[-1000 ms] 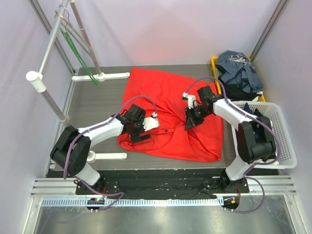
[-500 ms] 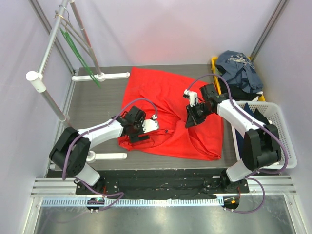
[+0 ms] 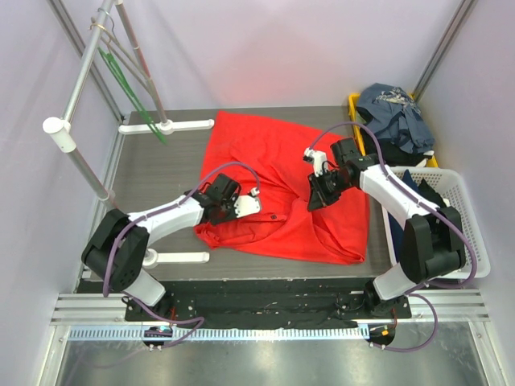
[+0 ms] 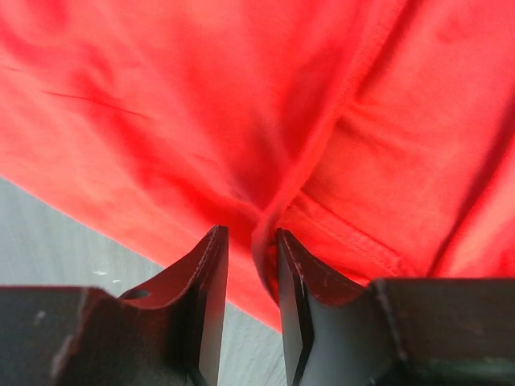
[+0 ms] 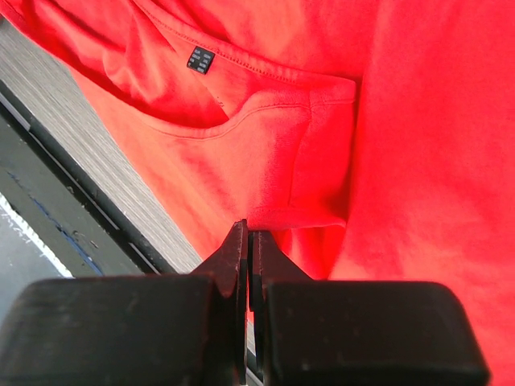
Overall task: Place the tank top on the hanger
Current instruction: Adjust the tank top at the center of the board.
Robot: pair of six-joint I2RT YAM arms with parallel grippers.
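The green hanger (image 3: 133, 95) hangs on the rack (image 3: 80, 76) at the far left, well apart from the tank top (image 3: 273, 161), which lies crumpled on the middle of the counter (image 3: 161, 173). At its near-left edge, the left fingers (image 4: 211, 273) are closing around a raised fold of red cloth. The right fingers (image 5: 235, 257) are closed tight at a hem on its right half; whether they hold cloth is unclear.
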